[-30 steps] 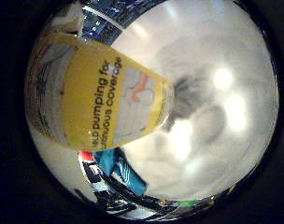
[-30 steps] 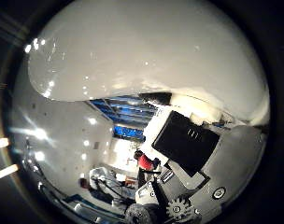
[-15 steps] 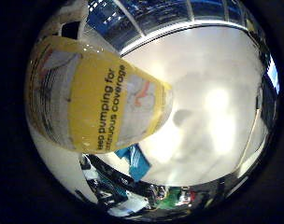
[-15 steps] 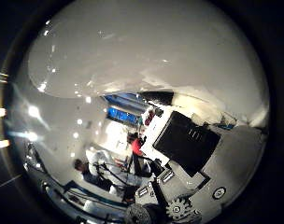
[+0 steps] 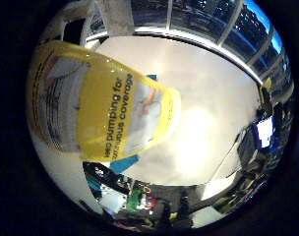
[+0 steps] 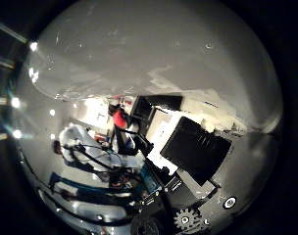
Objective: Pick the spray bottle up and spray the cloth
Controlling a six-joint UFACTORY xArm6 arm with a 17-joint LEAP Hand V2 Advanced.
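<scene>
Close against my palm, the spray bottle (image 5: 100,118) is filling much of the little finger side view, its yellow and white label curving across it. I cannot tell what is inside it, since the label is covering the body. Beyond it, a pale table (image 5: 208,108) is spreading out, with a bit of blue cloth (image 5: 124,163) peeking from behind the bottle. On the thumb side, my hand (image 6: 195,149) is showing black and geared parts beside the bottle's pale wall, but I cannot tell whether the fingers are curling.

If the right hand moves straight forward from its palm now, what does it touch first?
Most likely the yellow spray bottle: it fills much of the little finger side view, so it is already close to the palm. The white table lies beyond.
</scene>
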